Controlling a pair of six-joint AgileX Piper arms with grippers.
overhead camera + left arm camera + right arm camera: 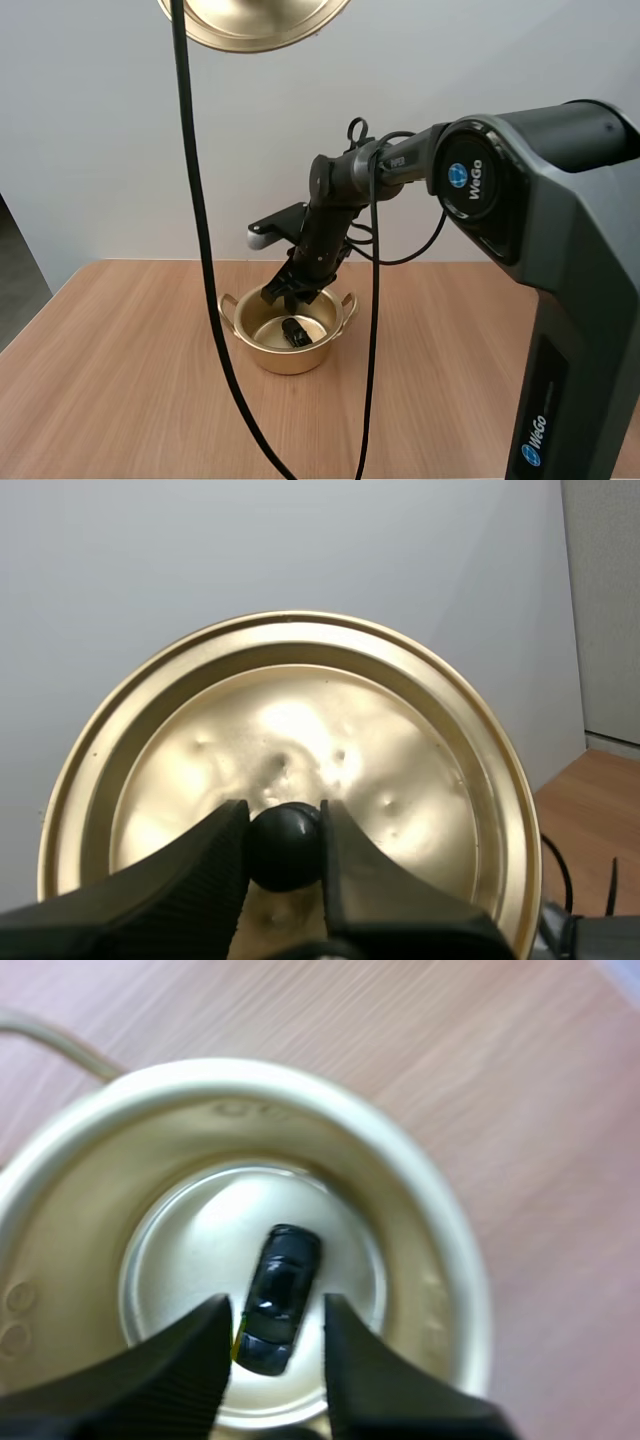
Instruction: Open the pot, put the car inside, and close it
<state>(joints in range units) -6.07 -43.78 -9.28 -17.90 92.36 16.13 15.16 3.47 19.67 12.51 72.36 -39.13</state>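
Left gripper (285, 818): closed tight on the black knob (285, 850) of the gold lid (300, 730), which is held high above the desk (120, 380). Right gripper (278, 1308): fingers apart by a narrow gap, gripping nothing, poised just over the rim of the open pot (300, 1085). The black car (280, 1295) lies on the pot floor below that gap. The pot stands on the desk.

You find the pot (285, 360) on the table (120, 380), the car (295, 332) lying in it on the bottom, your right gripper (283, 293) open-fingered over the pot's 12 o'clock side, and the lid (255, 20), pinched by your left gripper (285, 825), high toward 12 o'clock.
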